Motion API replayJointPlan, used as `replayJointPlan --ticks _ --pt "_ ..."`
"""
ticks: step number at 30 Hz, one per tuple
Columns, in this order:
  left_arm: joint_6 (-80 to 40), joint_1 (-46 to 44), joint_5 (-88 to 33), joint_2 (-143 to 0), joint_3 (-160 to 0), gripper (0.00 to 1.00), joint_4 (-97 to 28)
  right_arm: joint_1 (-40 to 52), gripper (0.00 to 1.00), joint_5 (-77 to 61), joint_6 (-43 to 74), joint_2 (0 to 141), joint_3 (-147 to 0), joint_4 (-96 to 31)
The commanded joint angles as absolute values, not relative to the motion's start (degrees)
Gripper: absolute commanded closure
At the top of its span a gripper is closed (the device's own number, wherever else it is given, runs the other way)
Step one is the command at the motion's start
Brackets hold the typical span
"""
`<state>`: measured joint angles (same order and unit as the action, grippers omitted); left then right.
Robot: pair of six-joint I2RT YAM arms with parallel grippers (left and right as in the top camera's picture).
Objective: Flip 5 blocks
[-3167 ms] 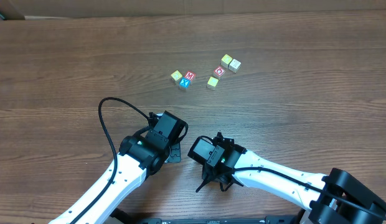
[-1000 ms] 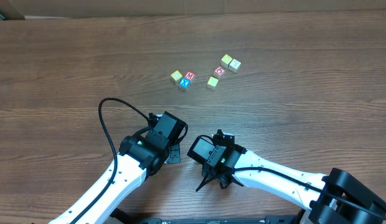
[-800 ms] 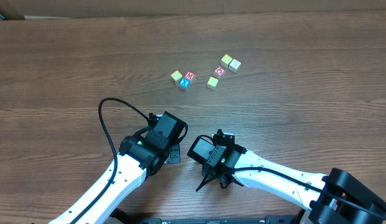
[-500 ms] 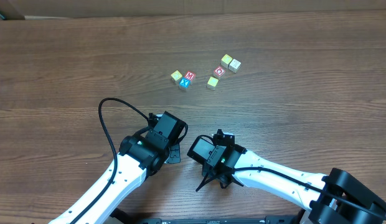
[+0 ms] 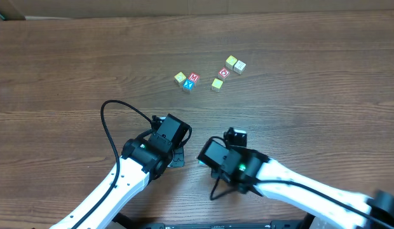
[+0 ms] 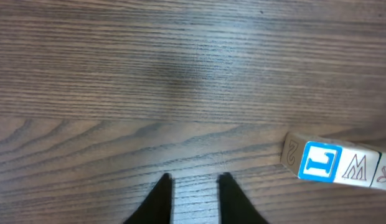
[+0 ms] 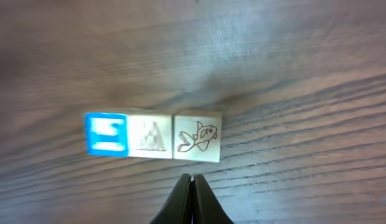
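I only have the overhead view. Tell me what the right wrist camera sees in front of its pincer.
Observer: A tight row of three: a blue-faced block, a pale block with a triangular drawing, and a fish block.
Operator: Give me the right pincer's state.
Observer: The right pincer is shut, tips together, empty, short of the fish block.
Operator: Now the left one.
Observer: The left pincer stands slightly open, holding nothing; a blue L block lies near that view's right edge.
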<state>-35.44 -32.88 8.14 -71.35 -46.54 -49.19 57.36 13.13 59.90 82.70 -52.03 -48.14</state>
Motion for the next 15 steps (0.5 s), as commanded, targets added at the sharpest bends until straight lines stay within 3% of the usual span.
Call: replayJointPlan --ticks 1,3,8,9,10,13,14,15 --pt "-34.7 -32.6 6.9 -71.2 -47.3 0.72 -49.3 57.1 0.92 17.1 59.5 76.2 -53.7 -50.1" --pt "-34.7 -32.5 5.9 -71.2 -47.3 0.75 -49.2 57.1 0.72 17.5 58.2 73.7 -53.7 -51.7" --pt "-34.7 -32.6 4.8 -71.2 -47.3 0.90 -49.5 57.1 0.83 16.4 52.0 69.8 -53.7 -55.4" --pt "-34.7 -32.6 4.4 -71.2 -47.3 0.96 -49.5 57.1 0.91 16.4 52.1 69.5 -53.7 -56.2" --pt "-34.7 -32.6 4.4 -71.1 -47.3 0.96 -49.5 57.1 0.95 16.1 52.1 69.3 -53.7 -56.9" --pt "-34.7 -32.6 2.9 -71.1 -47.3 0.61 -49.6 57.1 0.96 14.4 52.0 69.3 -53.7 -58.3" --pt "-34.7 -32.6 2.0 -71.1 -47.3 0.56 -49.6 57.1 0.96 13.9 52.0 69.3 -53.7 -58.6" --pt "-34.7 -32.6 1.1 -71.1 -47.3 0.75 -49.5 57.2 0.96 13.3 52.0 69.3 -53.7 -58.8"
